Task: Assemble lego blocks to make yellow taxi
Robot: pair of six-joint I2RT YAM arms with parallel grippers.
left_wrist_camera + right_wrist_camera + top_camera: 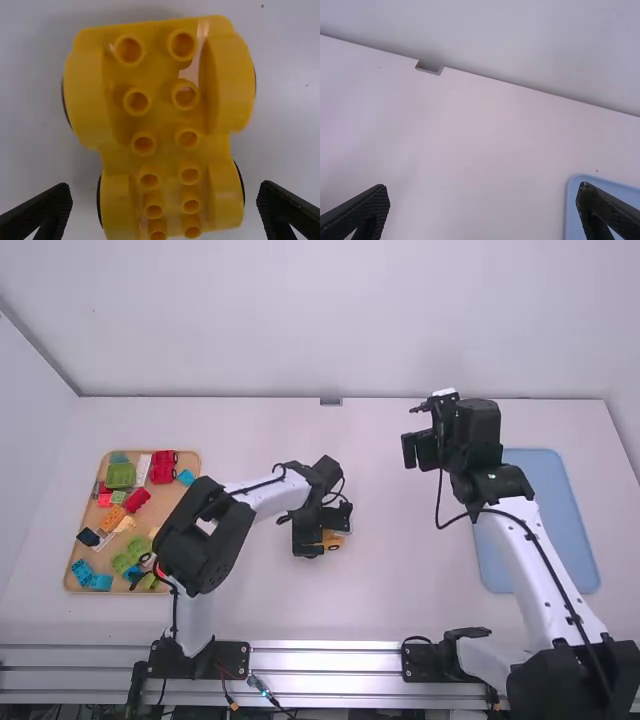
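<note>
L end effector wide open, empty, over ylw chassis; R end effector also wide open, empty, but high over bare table.

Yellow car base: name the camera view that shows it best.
Left wrist view: the yellow car base is close, studs and wheel arches plain. In the high view, the left gripper partly covers it.

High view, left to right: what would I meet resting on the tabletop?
Tan tray holding colourful blocks → yellow wheeled base → blue tray.
</note>
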